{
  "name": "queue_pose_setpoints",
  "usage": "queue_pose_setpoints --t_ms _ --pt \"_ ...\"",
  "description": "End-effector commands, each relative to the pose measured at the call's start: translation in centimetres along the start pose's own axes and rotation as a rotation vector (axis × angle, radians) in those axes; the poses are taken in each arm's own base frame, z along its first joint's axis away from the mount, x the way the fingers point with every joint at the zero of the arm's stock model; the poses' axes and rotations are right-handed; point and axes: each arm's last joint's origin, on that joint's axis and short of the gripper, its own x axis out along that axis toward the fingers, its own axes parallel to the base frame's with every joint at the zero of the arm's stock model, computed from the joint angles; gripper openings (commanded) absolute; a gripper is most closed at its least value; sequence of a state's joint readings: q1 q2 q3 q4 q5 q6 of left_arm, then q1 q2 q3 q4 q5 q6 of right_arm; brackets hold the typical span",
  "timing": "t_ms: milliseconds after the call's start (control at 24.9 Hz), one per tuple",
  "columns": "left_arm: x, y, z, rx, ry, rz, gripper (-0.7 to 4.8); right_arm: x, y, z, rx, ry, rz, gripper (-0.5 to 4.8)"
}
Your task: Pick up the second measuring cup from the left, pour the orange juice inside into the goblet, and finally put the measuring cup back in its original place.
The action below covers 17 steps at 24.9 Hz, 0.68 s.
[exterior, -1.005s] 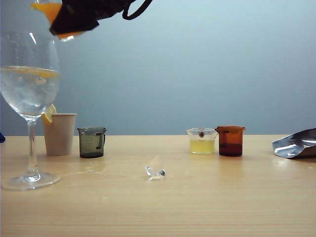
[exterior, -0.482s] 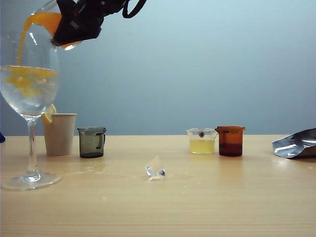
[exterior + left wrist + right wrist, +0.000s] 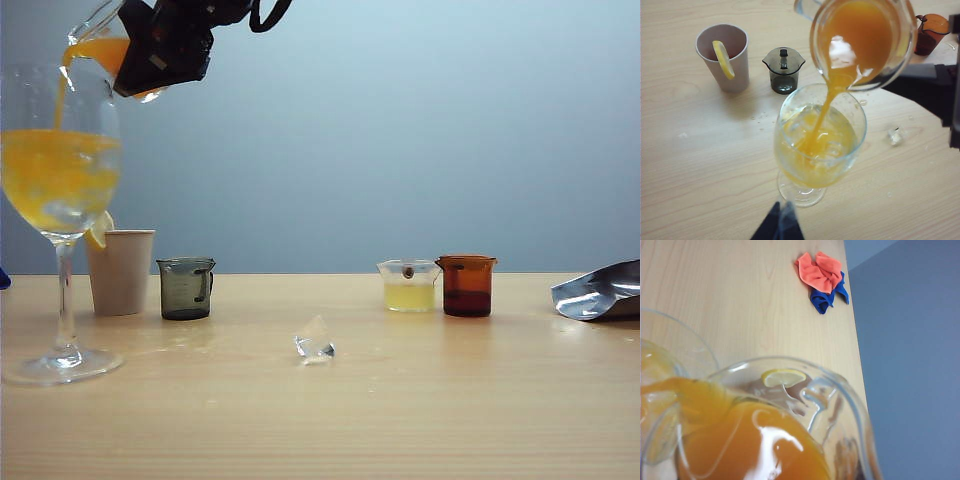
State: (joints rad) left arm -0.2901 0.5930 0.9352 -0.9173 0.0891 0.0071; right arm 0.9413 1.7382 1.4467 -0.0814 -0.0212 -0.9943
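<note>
Currently: right gripper [image 3: 165, 45] clamped on second measuring cup [image 3: 100, 30], held tilted above goblet [image 3: 58, 150], lip pointing down-left over rim. Orange juice [image 3: 825, 105] streaming from lip into bowl; goblet roughly half full. Cup lies directly over goblet mouth; return slot judged to be gap right of smoky cup [image 3: 186, 288], right arm nearer. Left gripper [image 3: 780, 225] raised well above table, holding nothing; spread or pressed together, cannot tell.

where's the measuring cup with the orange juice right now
In the exterior view the measuring cup is held tilted in the right gripper at upper left, above the goblet, pouring into it.
</note>
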Motion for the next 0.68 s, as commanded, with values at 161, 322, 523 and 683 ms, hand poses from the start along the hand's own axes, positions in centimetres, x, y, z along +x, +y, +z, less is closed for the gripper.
queue_pose_setpoints --t_ms 161,322,523,683 --pt "-0.17 -0.01 0.18 0.005 -0.019 0.000 -0.06 -0.43 -0.26 0.55 -0.043 0.000 -0.022 0.84" --pt "-0.17 -0.01 0.18 0.006 -0.019 0.000 -0.06 -0.43 -0.22 0.63 -0.064 0.028 -0.040 0.83" --pt "-0.17 -0.01 0.14 0.006 -0.016 0.000 -0.06 -0.43 -0.22 0.63 -0.071 0.041 -0.048 0.83" --pt "-0.17 -0.01 0.05 0.005 -0.006 0.000 -0.06 -0.43 -0.10 0.82 -0.101 0.045 -0.050 0.83"
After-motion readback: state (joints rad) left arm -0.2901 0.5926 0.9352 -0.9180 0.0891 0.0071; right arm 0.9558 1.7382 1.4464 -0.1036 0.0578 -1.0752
